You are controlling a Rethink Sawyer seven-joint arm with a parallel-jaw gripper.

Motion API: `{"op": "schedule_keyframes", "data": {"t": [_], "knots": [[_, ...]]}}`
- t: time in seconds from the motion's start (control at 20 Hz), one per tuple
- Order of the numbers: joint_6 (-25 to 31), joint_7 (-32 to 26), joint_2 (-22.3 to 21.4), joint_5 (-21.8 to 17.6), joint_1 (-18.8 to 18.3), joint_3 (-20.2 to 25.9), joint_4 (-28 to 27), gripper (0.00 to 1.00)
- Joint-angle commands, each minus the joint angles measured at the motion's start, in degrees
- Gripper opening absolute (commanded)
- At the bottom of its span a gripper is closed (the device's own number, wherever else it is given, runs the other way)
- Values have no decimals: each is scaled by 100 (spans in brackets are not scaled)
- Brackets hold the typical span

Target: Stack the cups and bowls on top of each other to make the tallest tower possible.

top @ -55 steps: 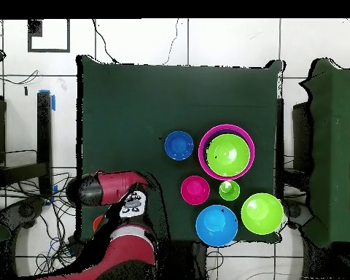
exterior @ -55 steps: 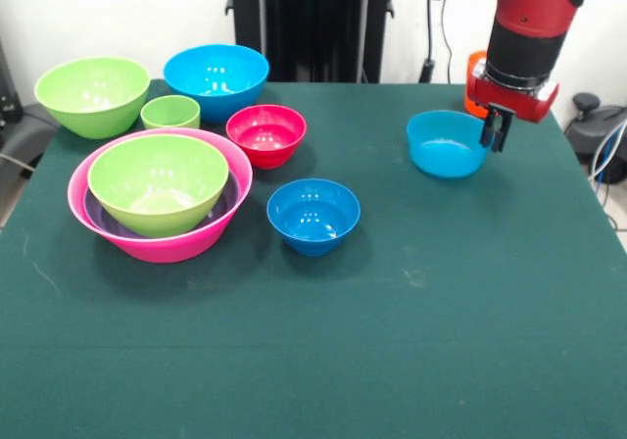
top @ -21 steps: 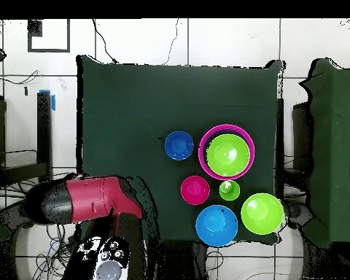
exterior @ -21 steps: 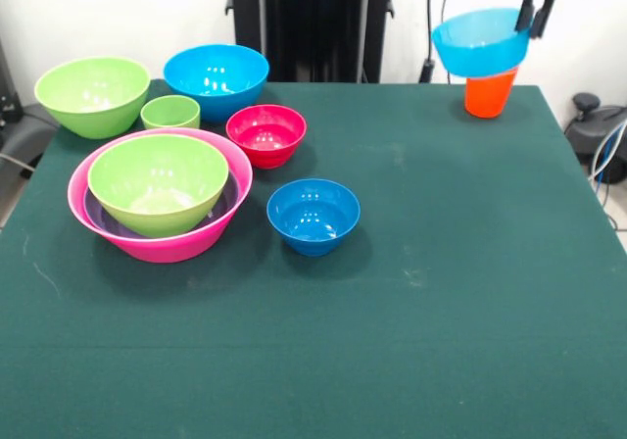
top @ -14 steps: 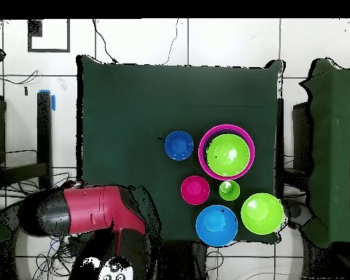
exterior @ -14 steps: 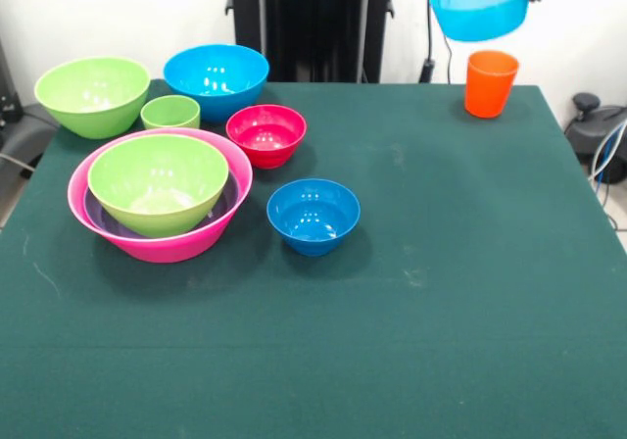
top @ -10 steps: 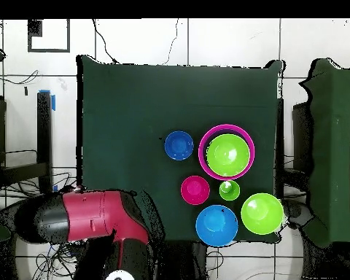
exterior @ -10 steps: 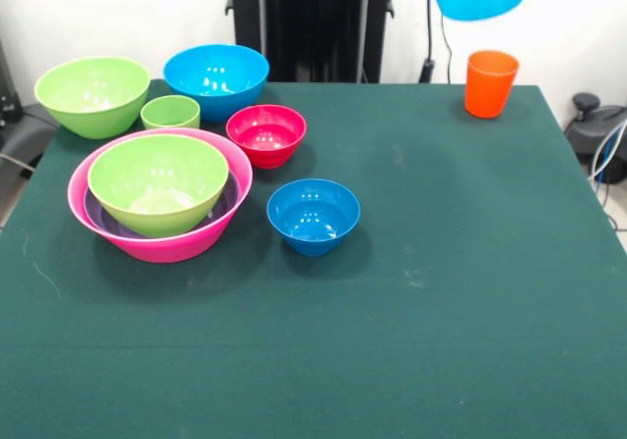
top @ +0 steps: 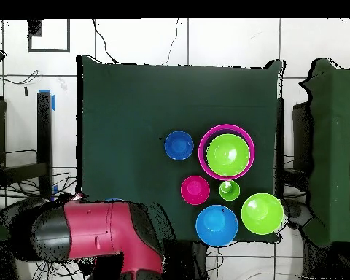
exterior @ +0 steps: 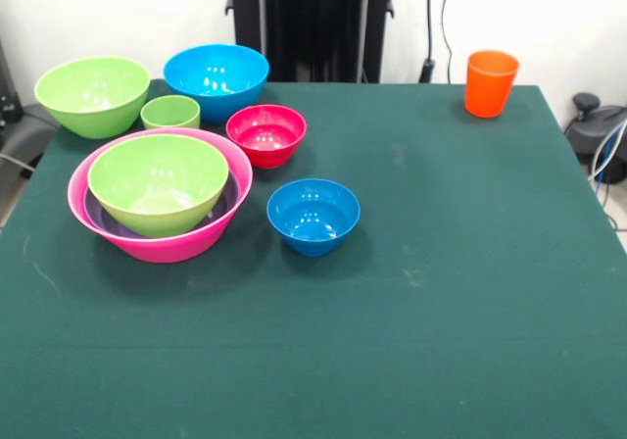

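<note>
You cannot see the gripper in either view, but it is holding a blue bowl, of which only a bit of the edge shows. The overhead view shows only the red and black arm (top: 98, 232), which lies across the table's corner on the robot's left, over the green cloth-covered table (exterior: 441, 292). In the front view, the tall ribbed orange plastic cup (exterior: 491, 83) stands upright and alone at the far right corner, well apart from every bowl on the table. All the other items there are grouped on the picture's left half. The huge glossy pink plastic bowl (exterior: 176, 248) sits nearest the camera in that group. The wide purple bowl (exterior: 98, 214) is nested inside it, showing only as a thin band. A lime-green bowl (exterior: 158, 181) is nested inside the purple one. Just beside this stack, to its right, stands the small blue bowl (exterior: 313, 216), apart from it. Behind that stands the small red bowl (exterior: 265, 134). The short lime-green cup (exterior: 170, 113) stands upright at the pink bowl's far rim, between the second lime-green bowl (exterior: 92, 94) at the far left edge and the large blue bowl (exterior: 216, 79) near the black pedestal (exterior: 312, 23). All these bowls sit open side up.
</note>
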Motion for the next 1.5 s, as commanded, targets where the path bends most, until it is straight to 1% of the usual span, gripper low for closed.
{"op": "schedule_keyframes", "data": {"t": [0.05,0.3,0.6,0.85,0.9,1.1,1.4,1.5], "knots": [[668,-1850,-470,-218,-345,568,675,0],[913,-2288,-736,-171,-640,683,839,0],[1344,-2681,-989,-266,-926,782,779,0],[1611,-2999,-1215,-357,-1099,741,755,0],[1811,-3219,-1309,-412,-1225,719,665,0],[2143,-3642,-1461,-522,-1475,702,509,0],[2347,-4064,-1573,-663,-1672,738,422,0],[2539,-4266,-1674,-711,-1767,723,321,0]]}}
